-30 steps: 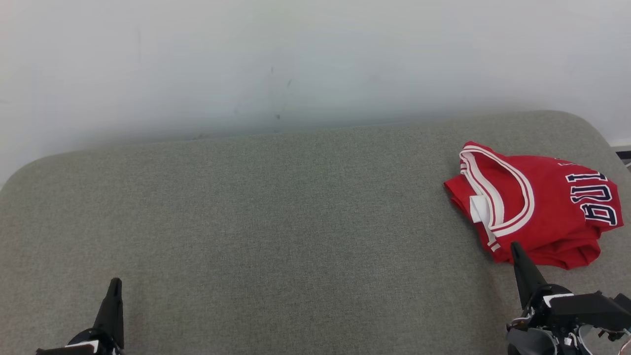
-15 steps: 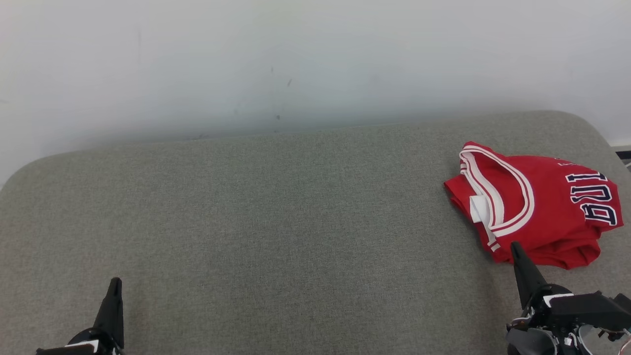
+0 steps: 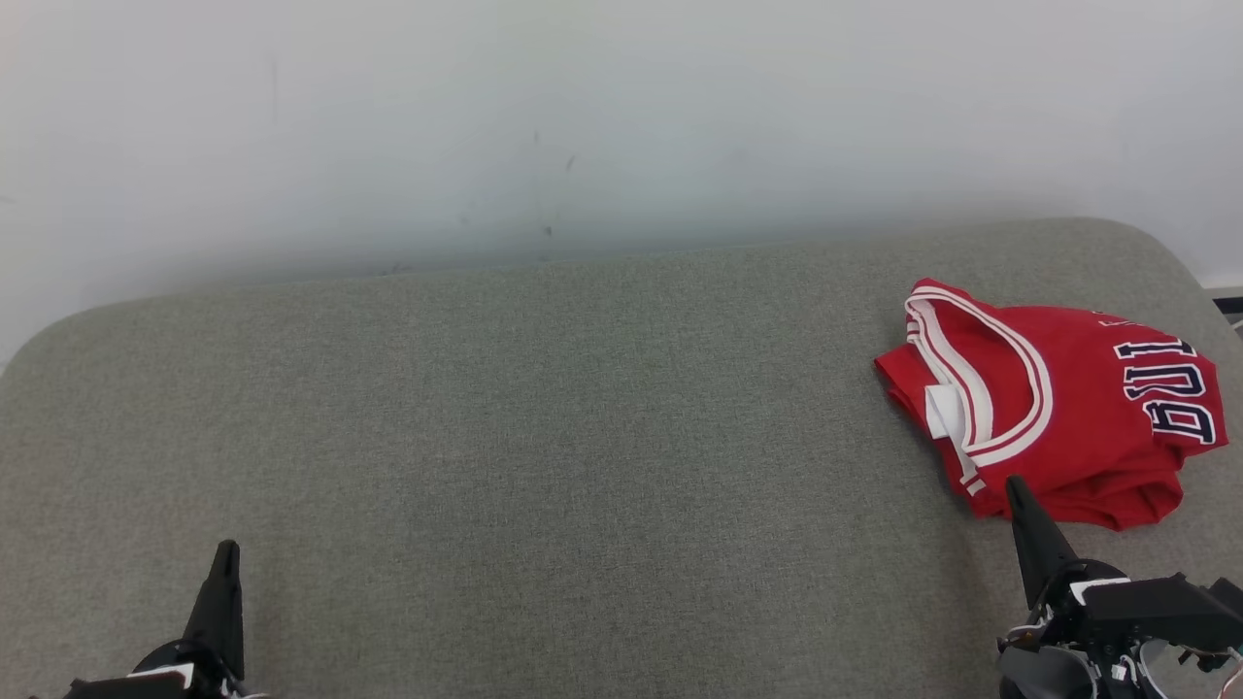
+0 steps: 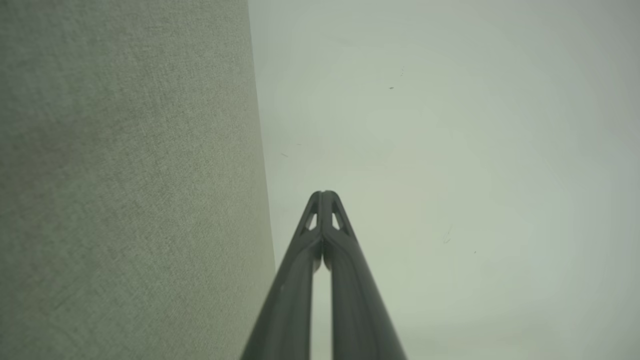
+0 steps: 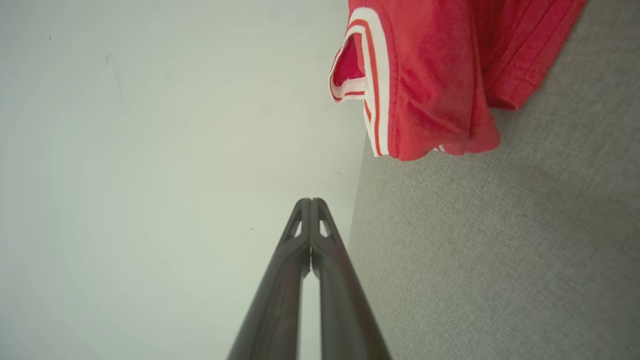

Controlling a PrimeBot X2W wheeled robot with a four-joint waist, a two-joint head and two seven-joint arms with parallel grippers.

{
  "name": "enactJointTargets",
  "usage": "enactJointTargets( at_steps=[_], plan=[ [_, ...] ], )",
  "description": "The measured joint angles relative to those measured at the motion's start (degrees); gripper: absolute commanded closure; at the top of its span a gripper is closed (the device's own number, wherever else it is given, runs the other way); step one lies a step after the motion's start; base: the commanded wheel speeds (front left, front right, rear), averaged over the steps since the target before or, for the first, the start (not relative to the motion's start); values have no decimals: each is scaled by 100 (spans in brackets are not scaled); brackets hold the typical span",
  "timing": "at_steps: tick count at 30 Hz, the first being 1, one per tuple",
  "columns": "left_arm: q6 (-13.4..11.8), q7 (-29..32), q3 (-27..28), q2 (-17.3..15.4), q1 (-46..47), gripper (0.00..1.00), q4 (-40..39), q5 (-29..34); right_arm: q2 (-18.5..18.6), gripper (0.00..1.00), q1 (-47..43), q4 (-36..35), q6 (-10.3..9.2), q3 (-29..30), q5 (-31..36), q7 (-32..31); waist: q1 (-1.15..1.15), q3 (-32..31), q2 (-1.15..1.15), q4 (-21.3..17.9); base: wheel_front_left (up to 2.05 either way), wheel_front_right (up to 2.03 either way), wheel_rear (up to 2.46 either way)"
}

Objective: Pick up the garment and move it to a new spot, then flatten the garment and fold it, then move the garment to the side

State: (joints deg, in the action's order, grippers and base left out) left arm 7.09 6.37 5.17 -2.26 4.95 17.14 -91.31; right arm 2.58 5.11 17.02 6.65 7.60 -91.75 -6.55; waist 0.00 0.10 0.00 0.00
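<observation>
The right gripper [image 3: 1014,488], closed and empty, is the nearer one; the left gripper [image 3: 226,556], also closed, is well apart. Just ahead of the right gripper lies the red garment [image 3: 1068,408], its length running rightward.

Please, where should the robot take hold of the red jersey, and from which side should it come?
Grip the red jersey probably at its near left corner, where folded layers pile into a thick lip on the grey cushion. Come from the robot's side with the right pincer, whose tip sits just before that corner; its jaws are shut, so open them first.
</observation>
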Motion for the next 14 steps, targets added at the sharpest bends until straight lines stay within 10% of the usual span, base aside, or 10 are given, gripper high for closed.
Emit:
enactJointTargets(
  at_steps=[14],
  plan=[
    [0,-1,0,0,0,100,-1,0,0,100,0,0,0,0,0,0,-1,0,0,0,0,0,0]
  ],
)
